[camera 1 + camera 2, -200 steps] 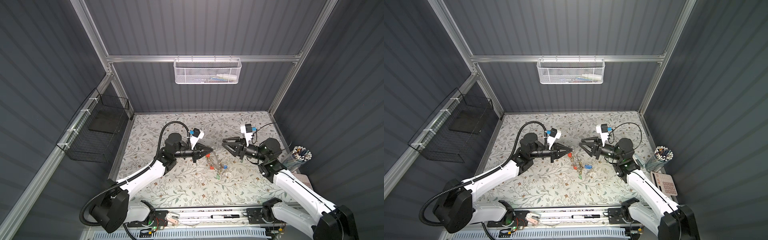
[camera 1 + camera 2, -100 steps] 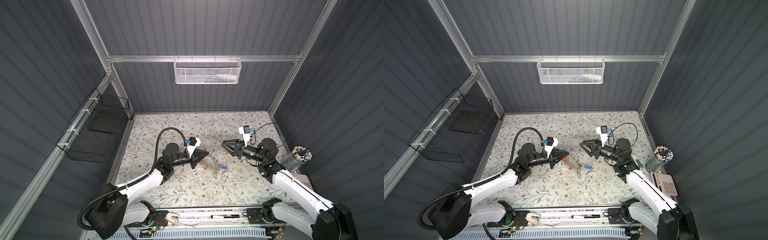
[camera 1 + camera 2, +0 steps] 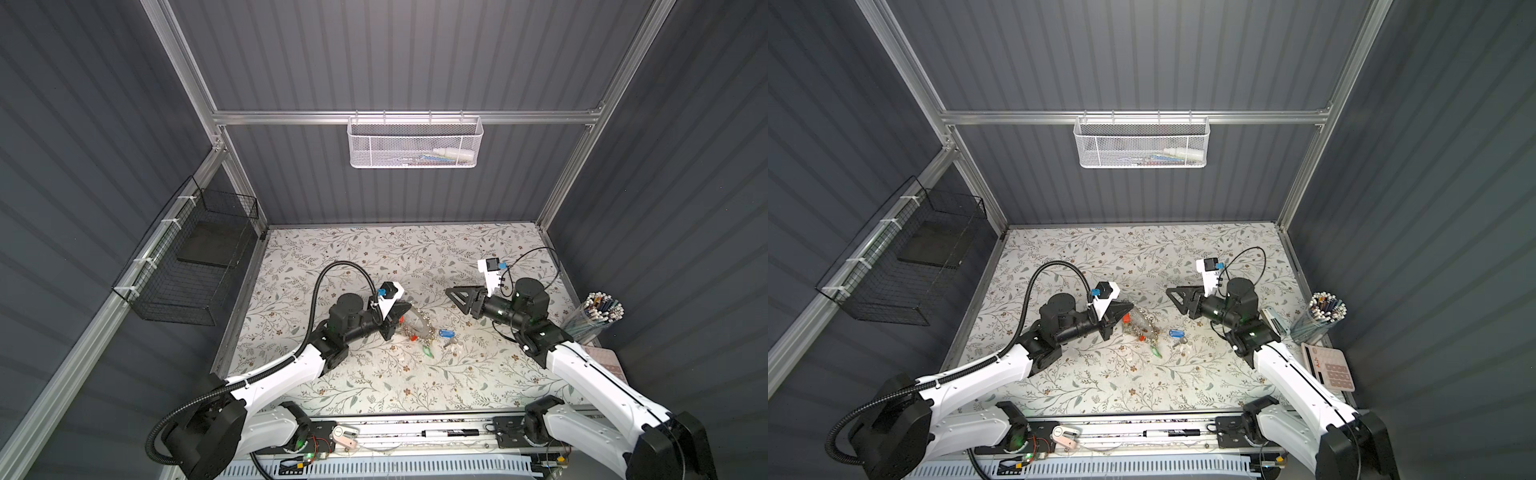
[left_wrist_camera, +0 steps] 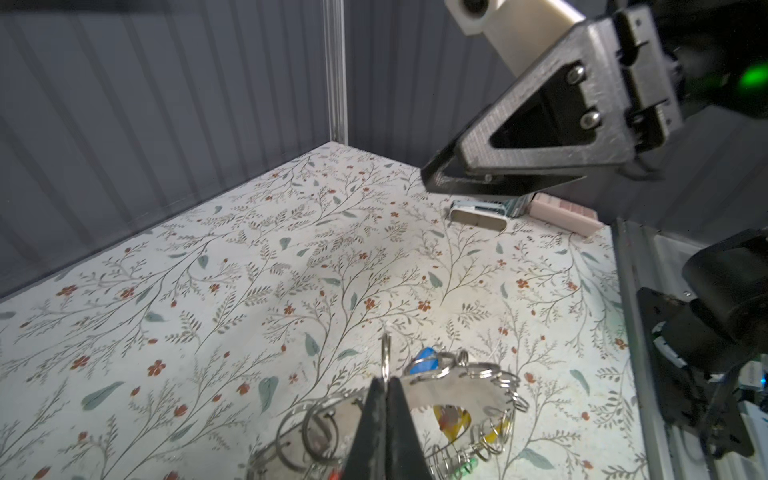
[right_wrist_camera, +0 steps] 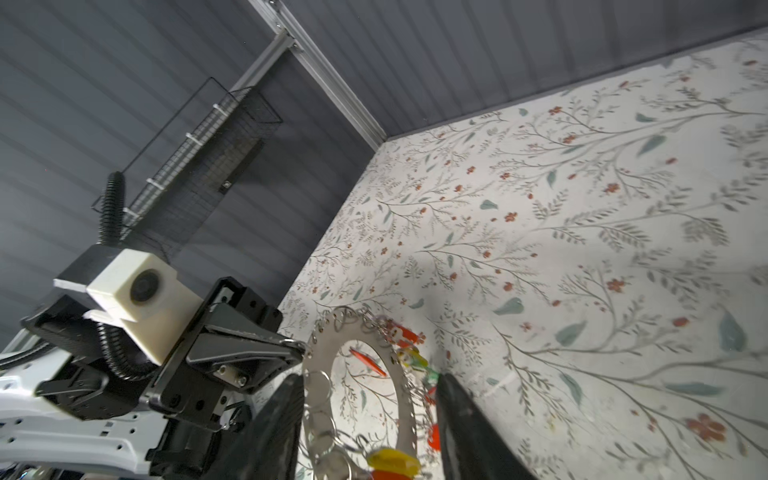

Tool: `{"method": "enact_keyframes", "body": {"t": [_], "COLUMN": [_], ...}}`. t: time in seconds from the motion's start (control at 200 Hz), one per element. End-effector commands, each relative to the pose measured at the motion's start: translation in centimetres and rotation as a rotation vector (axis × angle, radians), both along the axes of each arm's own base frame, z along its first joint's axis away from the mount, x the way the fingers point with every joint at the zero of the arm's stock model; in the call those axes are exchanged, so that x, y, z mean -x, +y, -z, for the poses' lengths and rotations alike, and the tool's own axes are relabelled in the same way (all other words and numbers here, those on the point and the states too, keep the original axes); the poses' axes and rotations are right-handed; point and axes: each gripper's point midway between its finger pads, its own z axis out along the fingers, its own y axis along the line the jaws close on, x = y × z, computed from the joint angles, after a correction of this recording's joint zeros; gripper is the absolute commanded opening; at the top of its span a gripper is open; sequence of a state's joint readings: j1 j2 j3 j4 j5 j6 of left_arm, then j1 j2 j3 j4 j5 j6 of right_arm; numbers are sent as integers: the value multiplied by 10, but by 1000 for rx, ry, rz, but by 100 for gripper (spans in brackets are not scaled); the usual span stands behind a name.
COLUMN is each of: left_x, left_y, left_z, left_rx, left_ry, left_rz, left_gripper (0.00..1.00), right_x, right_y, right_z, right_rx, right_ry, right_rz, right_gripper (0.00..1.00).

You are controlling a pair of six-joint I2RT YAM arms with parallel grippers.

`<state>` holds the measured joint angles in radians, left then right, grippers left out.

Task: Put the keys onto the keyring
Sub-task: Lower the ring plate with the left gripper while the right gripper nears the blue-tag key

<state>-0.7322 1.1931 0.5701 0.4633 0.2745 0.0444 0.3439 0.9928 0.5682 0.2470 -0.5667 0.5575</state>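
The keyring [image 3: 417, 325], a flat grey ring plate hung with split rings and coloured tags, stands tilted over the floral table in both top views [image 3: 1144, 323]. My left gripper [image 3: 405, 314] is shut on one thin split ring [image 4: 386, 357] at the plate's rim [image 4: 455, 397]. The keys [image 3: 448, 336], silver with a blue tag [image 3: 1176, 333], lie on the table just right of the keyring, touching neither gripper. My right gripper [image 3: 456, 296] hangs open and empty above the table, right of the keys. In the right wrist view its fingers [image 5: 284, 415] frame the plate [image 5: 401, 403] from a distance.
A clear cup of pens [image 3: 598, 316], a calculator [image 3: 1329, 368] and a stapler [image 3: 1273, 320] stand by the right edge. A white mesh basket [image 3: 415, 143] hangs on the back wall, a black wire basket [image 3: 195, 266] on the left wall.
My left arm has drawn back and sunk lower, bringing the keyring down with it. My right gripper has opened a little wider and eased back to the right.
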Motion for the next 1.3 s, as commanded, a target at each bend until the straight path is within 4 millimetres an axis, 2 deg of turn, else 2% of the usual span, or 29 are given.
{"method": "enact_keyframes", "body": {"t": [0.0,0.1,0.29,0.535,1.0,1.296], "left_x": [-14,-20,-24,-24,-18,-12], "left_y": [7,9,12,12,9,9], "left_z": [-8,2,5,5,8,5], "left_rx": [-34,-81,-107,-118,-88,-68], "left_ry": [-36,1,52,99,118,109], "left_rz": [-93,-124,-162,-180,-150,-130], "left_gripper": [0,0,0,0,0,0], "right_x": [-1,1,7,20,35,32], "right_y": [-20,-27,-38,-45,-36,-32], "right_z": [39,57,90,115,160,182], "right_rx": [119,167,271,342,497,554], "right_ry": [104,159,237,302,398,437], "right_rz": [107,149,220,279,255,239], "right_gripper": [53,52,51,51,48,42]}}
